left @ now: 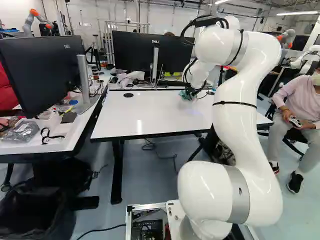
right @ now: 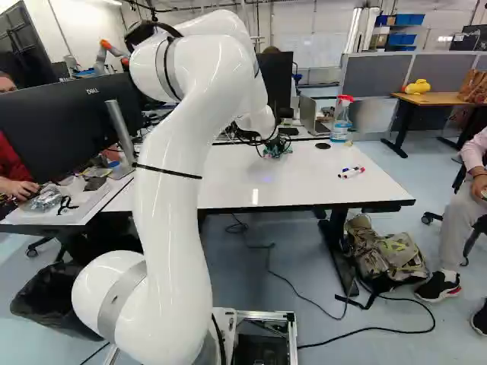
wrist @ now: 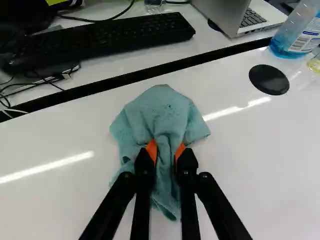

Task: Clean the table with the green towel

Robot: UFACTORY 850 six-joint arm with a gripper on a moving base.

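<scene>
Two fingers of your gripper (wrist: 165,151) pinch the green towel (wrist: 159,112) on the white tabletop (wrist: 245,170), near its far edge; most surface lies baseward, so you'd likely wipe toward the base (right: 266,314).

The white arm (left: 240,105) reaches over the table (left: 145,114), green towel (left: 185,95) at its tool (left: 190,91).

One arm (left: 240,120), one gripper (left: 189,90), two fingers (wrist: 144,172), two orange pads (wrist: 151,149); one towel (wrist: 162,112); three white tables (left: 150,117); two large monitors (left: 150,50) near the arm; one keyboard (wrist: 105,37) and one laptop (wrist: 242,17) in the wrist view; one spray bottle (right: 340,122); two black discs (right: 323,146); at least two markers (right: 351,173); one backpack (right: 388,255); one bin (right: 53,300); one yellow thing (right: 417,87) on a wooden table (right: 441,98)
</scene>
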